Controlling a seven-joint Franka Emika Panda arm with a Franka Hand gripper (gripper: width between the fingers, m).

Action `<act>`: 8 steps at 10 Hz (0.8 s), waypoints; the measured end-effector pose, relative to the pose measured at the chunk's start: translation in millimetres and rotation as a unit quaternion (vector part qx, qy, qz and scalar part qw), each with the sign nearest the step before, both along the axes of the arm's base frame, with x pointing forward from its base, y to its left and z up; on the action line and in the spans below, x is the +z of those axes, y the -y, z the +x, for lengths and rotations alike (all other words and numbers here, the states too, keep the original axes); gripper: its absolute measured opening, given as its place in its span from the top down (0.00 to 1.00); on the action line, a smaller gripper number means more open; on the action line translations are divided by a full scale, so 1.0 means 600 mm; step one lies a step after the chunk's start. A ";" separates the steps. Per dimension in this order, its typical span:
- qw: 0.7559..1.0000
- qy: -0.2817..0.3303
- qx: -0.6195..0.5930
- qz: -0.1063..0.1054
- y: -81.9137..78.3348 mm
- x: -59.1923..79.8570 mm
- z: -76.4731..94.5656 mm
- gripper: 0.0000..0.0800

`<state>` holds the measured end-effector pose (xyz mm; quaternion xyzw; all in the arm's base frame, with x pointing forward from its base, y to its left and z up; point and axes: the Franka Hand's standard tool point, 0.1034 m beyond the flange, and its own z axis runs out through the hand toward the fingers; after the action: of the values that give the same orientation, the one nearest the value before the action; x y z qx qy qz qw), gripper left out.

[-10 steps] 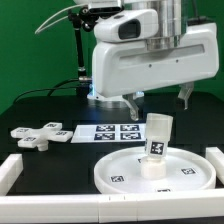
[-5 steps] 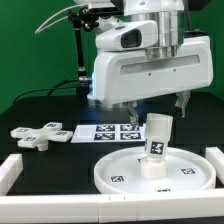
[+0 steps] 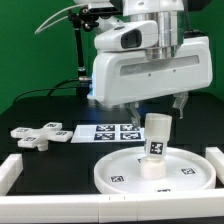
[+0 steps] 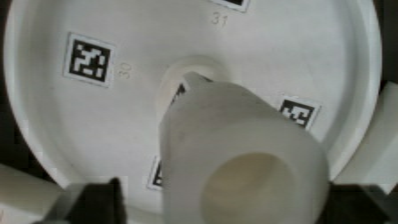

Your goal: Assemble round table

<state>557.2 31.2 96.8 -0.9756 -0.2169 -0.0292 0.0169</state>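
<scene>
On the dark table (image 3: 60, 160), the large rimmed round white plastic disc (image 3: 125, 165) lay flat near the front, between the straight white border rails (image 3: 14, 170). The white cross-shaped plastic foot piece (image 3: 40, 135) lay loose on the table, well apart from the disc toward the exterior view's left, beside the marker board (image 3: 105, 131). The short white cylindrical plastic leg (image 3: 157, 138) stood upright at the disc's centre. Whether it was fully seated there could not be told.

By my reading the job was roughly midway: the leg was set on the disc, and the foot piece was not yet fitted to the leg's top.

The arm hung over the disc with its wrist pointing straight down, directly above the leg. Its pincer (image 3: 158, 104) was open. The dark fingers (image 3: 135, 102) stood apart on either side of the leg's top, gripping nothing.
</scene>
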 end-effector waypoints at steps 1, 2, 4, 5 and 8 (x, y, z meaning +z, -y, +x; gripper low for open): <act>1.000 0.000 0.000 0.000 0.000 0.000 0.000 0.50; 1.000 0.000 0.000 0.000 0.000 0.000 0.000 0.50; 1.000 0.000 0.000 0.000 0.000 0.000 0.000 0.50; 1.000 0.000 0.000 0.000 0.000 0.000 0.000 0.50; 1.000 0.000 -0.007 0.001 0.000 0.000 0.000 0.49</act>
<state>557.1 31.4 96.6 -0.9771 -0.2099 -0.0296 0.0175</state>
